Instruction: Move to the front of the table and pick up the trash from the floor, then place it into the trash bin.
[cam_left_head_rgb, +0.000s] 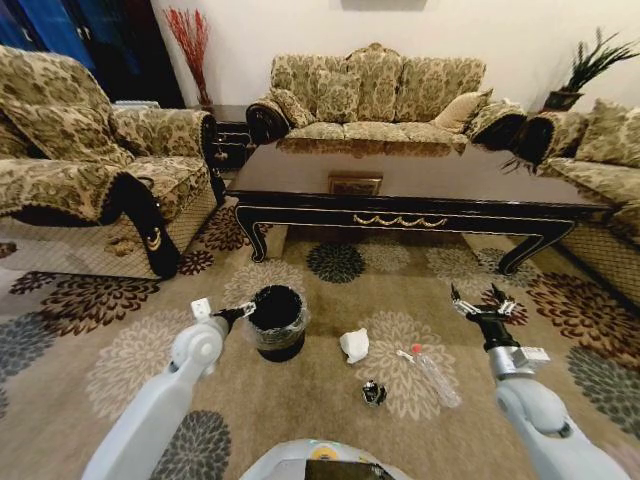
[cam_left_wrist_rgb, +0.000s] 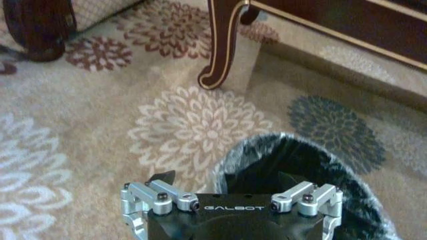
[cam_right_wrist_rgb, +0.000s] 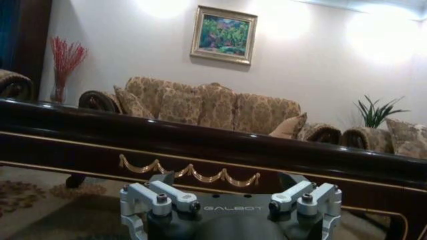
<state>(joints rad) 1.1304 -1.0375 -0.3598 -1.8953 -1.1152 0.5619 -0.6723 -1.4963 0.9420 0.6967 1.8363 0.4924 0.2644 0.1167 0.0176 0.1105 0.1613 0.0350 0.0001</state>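
Lying on the patterned carpet (cam_left_head_rgb: 120, 360) in front of the table (cam_left_head_rgb: 400, 185), four pieces of trash are seen in the head view: a crumpled white paper wad (cam_left_head_rgb: 354, 344), a clear plastic bottle (cam_left_head_rgb: 436, 374) with a red cap to the robot's right of it, a small dark shiny crushed piece (cam_left_head_rgb: 374, 393) nearer the robot, between the two, and a small white piece beside the red cap. The trash bin (cam_left_head_rgb: 277, 322), black with a thin liner at its rim, is stood on the carpet just to the left of the paper wad, apart from it. The left gripper (cam_left_head_rgb: 243, 312) is held at the bin's left rim; in the left wrist view the bin's opening (cam_left_wrist_rgb: 293, 170) is seen directly beyond it, and its jaws are open. The right gripper (cam_left_head_rgb: 482, 305) is held above the carpet to the right of the bottle, well clear of it, with its jaws spread open and nothing between them. Behind the table a patterned sofa (cam_left_head_rgb: 375, 95) is set against the wall, with an armchair (cam_left_head_rgb: 90, 160) at the left.
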